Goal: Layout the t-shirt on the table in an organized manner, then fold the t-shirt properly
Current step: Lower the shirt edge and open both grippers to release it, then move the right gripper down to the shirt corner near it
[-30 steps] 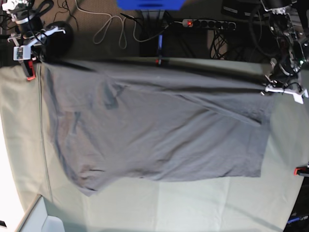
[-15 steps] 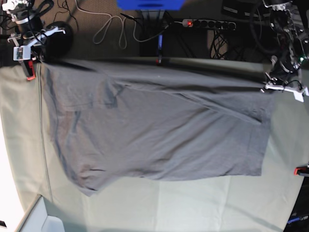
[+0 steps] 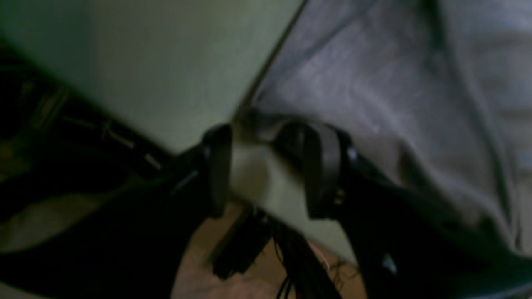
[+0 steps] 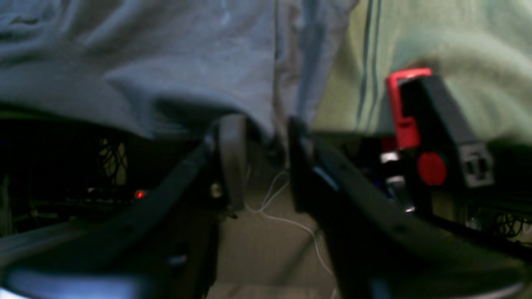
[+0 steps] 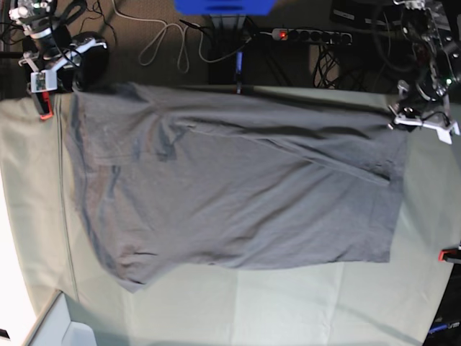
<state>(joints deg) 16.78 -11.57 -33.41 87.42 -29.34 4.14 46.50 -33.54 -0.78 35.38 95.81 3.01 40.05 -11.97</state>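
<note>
No text, label or brand can be read anywhere

Dark floor (image 5: pixel 144 72) behind: white cable loop (image 5: pixel 164 45), power strip (image 5: pixel 311 34) with red light, blue object (image 5: pixel 223 6) top centre.

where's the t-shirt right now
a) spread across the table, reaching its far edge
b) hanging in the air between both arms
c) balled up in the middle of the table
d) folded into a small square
a: the t-shirt lies spread wide over the table, its top edge at the table's far edge.
</note>
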